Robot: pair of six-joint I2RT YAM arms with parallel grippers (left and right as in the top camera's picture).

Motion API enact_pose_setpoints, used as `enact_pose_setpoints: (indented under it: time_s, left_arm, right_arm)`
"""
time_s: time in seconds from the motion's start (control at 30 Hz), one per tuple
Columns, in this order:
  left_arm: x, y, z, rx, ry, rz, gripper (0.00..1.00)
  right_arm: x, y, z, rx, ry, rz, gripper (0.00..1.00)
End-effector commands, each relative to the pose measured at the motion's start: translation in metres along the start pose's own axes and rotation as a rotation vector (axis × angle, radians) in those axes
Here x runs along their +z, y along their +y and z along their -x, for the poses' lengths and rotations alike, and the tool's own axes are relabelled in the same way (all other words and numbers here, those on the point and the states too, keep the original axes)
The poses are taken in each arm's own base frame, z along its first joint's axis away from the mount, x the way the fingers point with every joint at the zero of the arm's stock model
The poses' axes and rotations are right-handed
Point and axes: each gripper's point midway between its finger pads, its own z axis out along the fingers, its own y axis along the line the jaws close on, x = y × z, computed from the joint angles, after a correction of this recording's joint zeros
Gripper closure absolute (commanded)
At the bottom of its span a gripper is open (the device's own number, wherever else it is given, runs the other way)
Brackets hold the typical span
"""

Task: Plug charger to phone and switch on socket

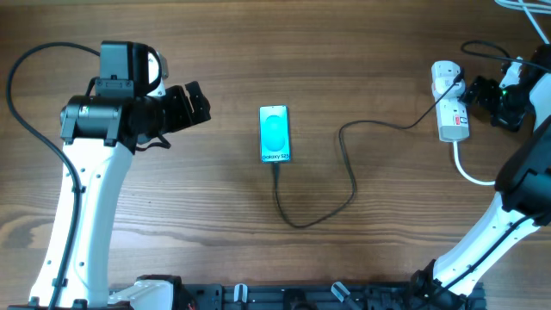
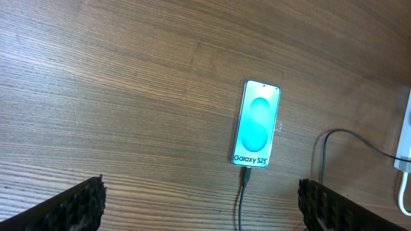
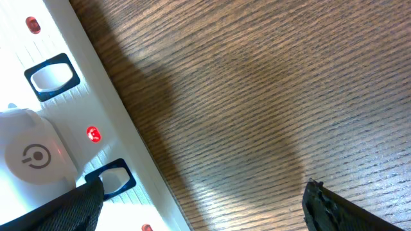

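The phone lies flat mid-table with its cyan screen lit, and it also shows in the left wrist view. The charger, a thin black cable, has its tip in the phone's lower end and loops right to the white socket strip. My right gripper is open just right of the socket. In the right wrist view its left finger overlaps the strip beside a switch, and a red light glows. My left gripper is open and empty, left of the phone.
A thick white cord runs from the socket toward the right arm. A white adapter plug sits in the strip, and another switch lies above it. The socket's edge shows in the left wrist view.
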Motion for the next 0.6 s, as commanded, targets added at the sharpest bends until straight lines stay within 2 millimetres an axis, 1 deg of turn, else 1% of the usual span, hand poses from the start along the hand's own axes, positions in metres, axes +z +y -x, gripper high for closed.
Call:
enact_pose_setpoints:
  time_s: [0.0,0.03,0.07,0.13,0.17,0.23,0.27,0.33,0.37,0.4,0.47,0.57]
  left_arm:
    - [-0.003,0.003,0.002,-0.011,-0.014,0.011,0.00]
    - [-0.003,0.003,0.002,-0.011,-0.014,0.011,0.00]
    - [-0.003,0.003,0.002,-0.011,-0.014,0.011,0.00]
    - [-0.003,0.003,0.002,-0.011,-0.014,0.011,0.00]
    - [-0.003,0.003,0.002,-0.011,-0.014,0.011,0.00]
    - [-0.003,0.003,0.002,-0.011,-0.014,0.011,0.00]
    - [-0.003,0.003,0.002,-0.011,-0.014,0.011,0.01]
    - [-0.003,0.003,0.002,-0.011,-0.014,0.011,0.00]
    - [-0.003,0.003,0.002,-0.011,-0.014,0.011,0.00]
    - [-0.003,0.003,0.002,-0.011,-0.014,0.011,0.00]
    - [-0.003,0.003,0.002,-0.011,-0.014,0.011,0.00]
    - [-0.003,0.003,0.002,-0.011,-0.014,0.011,0.00]
  right_arm:
    - [0.019,0.016,-0.015,-0.003,0.068,0.058,0.00]
    - [0.017,0.015,-0.017,0.032,0.073,0.053,0.00]
    - [0.003,0.013,-0.016,0.101,0.068,0.050,0.00]
    - [-0.010,0.012,-0.013,0.115,0.049,0.049,0.00]
    - [-0.021,0.012,-0.011,0.116,0.031,0.049,0.00]
    - [-0.051,0.012,-0.005,0.122,-0.017,0.038,0.00]
    - [-0.069,0.010,-0.004,0.139,-0.044,0.003,0.00]
    - [-0.099,0.006,-0.005,0.158,-0.082,-0.052,0.00]
    - [-0.123,0.011,-0.009,0.197,-0.107,-0.050,0.00]
    - [-0.143,0.017,-0.014,0.211,-0.126,-0.047,0.00]
    - [-0.172,0.028,-0.024,0.204,-0.151,-0.040,0.00]
    - [-0.202,0.049,-0.039,0.151,-0.178,-0.033,0.00]
